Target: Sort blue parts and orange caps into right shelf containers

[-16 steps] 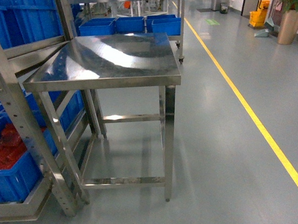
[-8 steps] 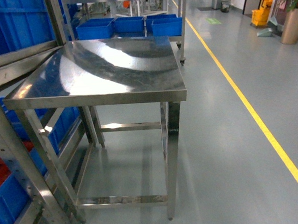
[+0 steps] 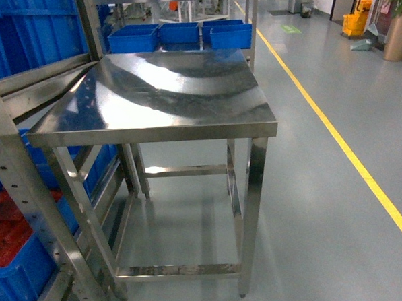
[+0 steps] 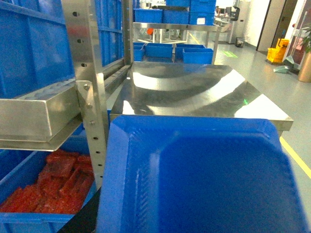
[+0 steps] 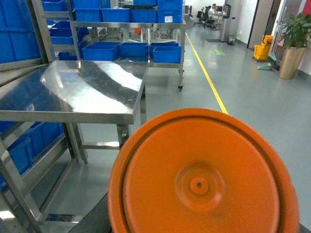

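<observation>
A blue part [image 4: 204, 179] fills the lower half of the left wrist view, hanging in the air close to the lens and hiding the left gripper's fingers. An orange cap [image 5: 201, 179] shows its round face the same way in the right wrist view and hides the right gripper's fingers. Neither gripper appears in the head view. The steel shelf [image 3: 28, 193] stands at the left with blue containers [image 3: 19, 32] on its levels. Its upright [image 4: 87, 97] rises just left of the blue part.
A shiny steel table [image 3: 164, 92] stands straight ahead, touching the shelf's side. A low crate of red pieces [image 3: 18, 261] sits at the bottom left. More blue crates [image 3: 181, 33] sit on a rack behind. A yellow floor line [image 3: 335, 137] runs along the open grey floor on the right.
The head view has swung. The table now sits further right in the picture than half a second ago, and the crate of red pieces shows again at the lower left.
</observation>
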